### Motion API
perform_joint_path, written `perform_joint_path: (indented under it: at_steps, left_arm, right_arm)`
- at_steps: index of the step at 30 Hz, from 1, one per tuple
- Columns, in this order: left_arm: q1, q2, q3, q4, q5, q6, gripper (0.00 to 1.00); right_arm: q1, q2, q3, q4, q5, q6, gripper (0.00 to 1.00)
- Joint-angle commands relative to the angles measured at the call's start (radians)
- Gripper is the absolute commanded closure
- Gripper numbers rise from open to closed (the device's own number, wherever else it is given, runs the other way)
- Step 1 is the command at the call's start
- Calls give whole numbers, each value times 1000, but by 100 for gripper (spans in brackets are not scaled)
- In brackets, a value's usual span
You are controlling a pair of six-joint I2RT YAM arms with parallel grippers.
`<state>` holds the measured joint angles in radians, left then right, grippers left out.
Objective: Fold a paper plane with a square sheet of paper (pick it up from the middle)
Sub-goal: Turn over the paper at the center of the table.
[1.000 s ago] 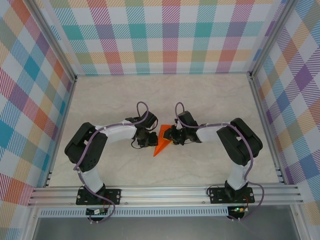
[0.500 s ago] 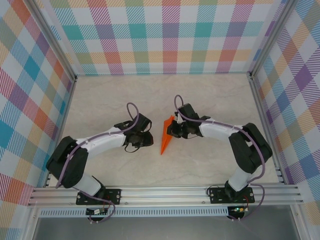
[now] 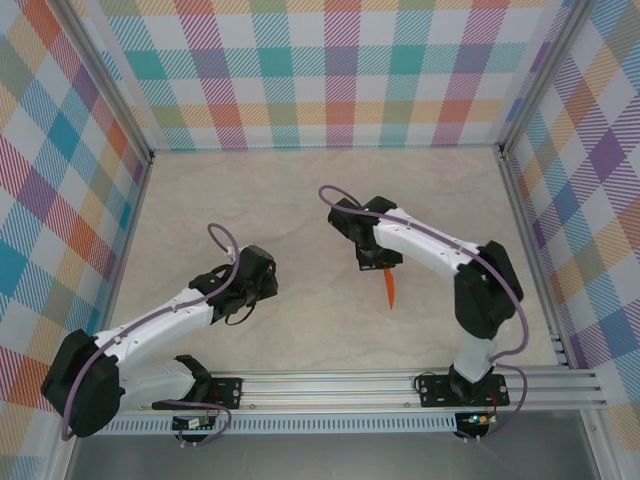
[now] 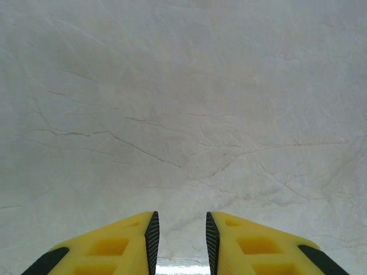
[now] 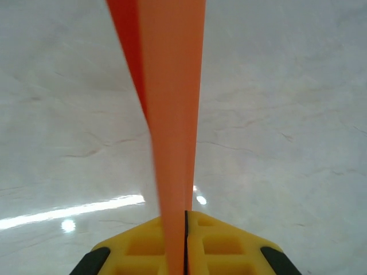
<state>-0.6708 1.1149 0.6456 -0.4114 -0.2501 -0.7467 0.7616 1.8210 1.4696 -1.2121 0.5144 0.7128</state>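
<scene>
Fingers (image 5: 229,246) of your right gripper (image 5: 184,216) pinch shut on the paper plane (image 5: 172,86), which pokes out past them. Your left gripper (image 4: 179,229) sits well apart from the plane, a little open, holding nothing. Folding looks done; maybe only putting down is left.

The surface (image 3: 300,195) was a pale cream slab veined with thin grey marble-like lines, spanning the middle of the frame and catching small bright reflections.

Pastel plaid walls (image 3: 340,70) enclose pale marble-patterned tabletop (image 3: 300,200); aluminium rail (image 3: 330,385) lines near edge; glare spots (image 5: 69,224) on surface.
</scene>
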Motion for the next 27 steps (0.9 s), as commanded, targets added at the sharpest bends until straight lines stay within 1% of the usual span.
perform_joint_path:
  at_steps: [1, 4, 6, 10, 13, 15, 20, 22, 25, 27]
  left_arm:
    - [8, -77, -22, -35, -116, -43, 68]
    - [8, -150, -45, -69, -164, -62, 60]
    - [10, -195, -67, -74, -175, -65, 55]
    - [11, -256, -97, -71, -164, -66, 52]
    - [13, -269, -105, -71, -143, -60, 51]
    - [13, -263, -105, -58, -117, -47, 50]
    - [13, -206, -93, 0, -28, -15, 49]
    - [13, -174, -85, 29, 12, -3, 49]
    - [13, -121, -64, 60, 65, 8, 48]
    - [13, -88, -49, 74, 101, 13, 48]
  right_arm:
    - [43, 127, 63, -175, 70, 75, 92]
    - [84, 259, 160, -170, 5, 91, 91]
    - [108, 335, 227, -166, -36, 98, 90]
    - [132, 430, 331, -104, -159, 90, 87]
    - [134, 431, 345, -31, -254, 78, 80]
    - [135, 394, 318, 45, -315, 57, 73]
    - [130, 190, 168, 233, -383, -2, 47]
    - [119, 110, 90, 307, -419, -25, 40]
    - [77, -15, -46, 415, -465, -42, 39]
    - [33, -84, -141, 498, -518, -56, 39]
